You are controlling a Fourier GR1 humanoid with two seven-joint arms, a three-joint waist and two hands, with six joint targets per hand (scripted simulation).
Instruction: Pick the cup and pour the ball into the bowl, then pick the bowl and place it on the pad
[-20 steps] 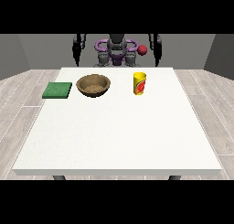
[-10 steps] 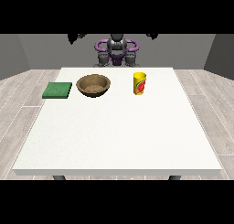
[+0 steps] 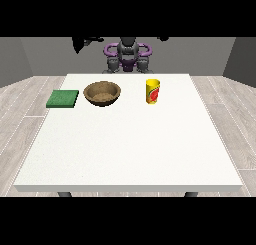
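Standing upright on the large white table (image 3: 128, 149) in the front view, the yellow cup with a red label (image 3: 153, 91) is well apart from both raised hands. The brown wooden bowl (image 3: 102, 93) sits to its left, and the flat green square pad (image 3: 63, 98) lies beside the bowl. The hand at the view's left (image 3: 84, 41) and the hand at the view's right (image 3: 163, 38) hang high above the far edge; whether their fingers are curled cannot be told.

Colours on the table:
yellow cylindrical cup (image 3: 153, 91) with red marking; brown round wooden-looking bowl (image 3: 102, 93), speckled inside; flat green square pad (image 3: 63, 98); large white table (image 3: 130, 149); black hands, purple-grey robot torso (image 3: 128, 54).
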